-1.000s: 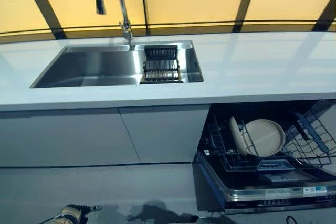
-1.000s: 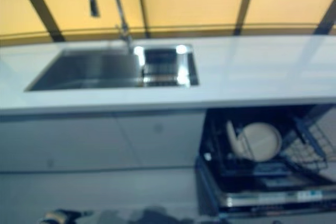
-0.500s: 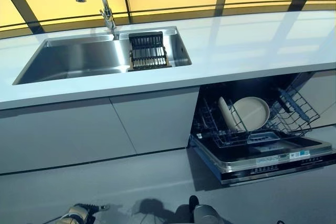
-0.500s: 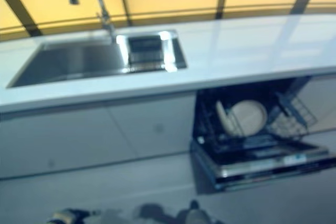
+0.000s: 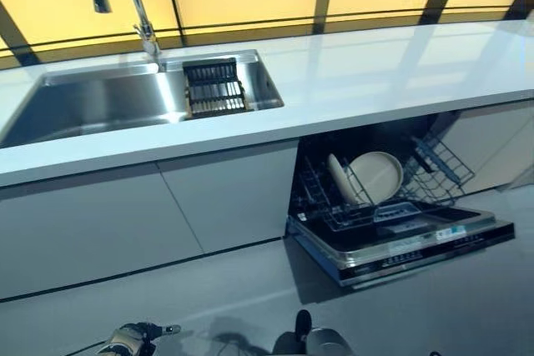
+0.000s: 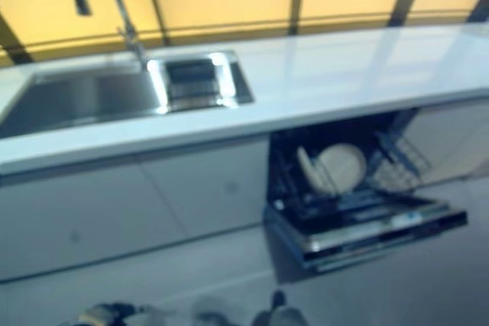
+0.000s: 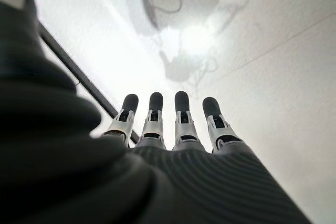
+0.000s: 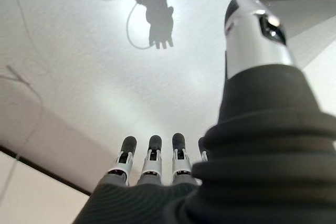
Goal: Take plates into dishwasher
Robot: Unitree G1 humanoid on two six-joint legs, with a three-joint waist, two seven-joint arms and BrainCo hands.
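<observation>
Two cream plates stand on edge in the lower rack [image 5: 442, 164] of the open dishwasher [image 5: 417, 243] under the counter, right of centre: one faces me [image 5: 377, 176], the other [image 5: 337, 179] stands edge-on just left of it. My left hand [image 7: 178, 124] hangs low over the grey floor with straight fingers and holds nothing; it also shows at the bottom edge of the left eye view [image 5: 125, 341]. My right hand [image 8: 152, 166] hangs over the floor too, fingers straight and empty. Both hands are far from the plates.
A long white counter [image 5: 392, 64] runs across the view. A steel sink [image 5: 100, 102] with a tall faucet [image 5: 133, 6] and a black drain rack [image 5: 214, 87] sits at its left. Grey cabinet fronts [image 5: 167, 214] stand left of the dishwasher. The dishwasher door lies folded down over the floor.
The whole picture has shifted left and up, so the camera moved; more floor and the dishwasher door show. The plates have not visibly moved, but both hands have.
</observation>
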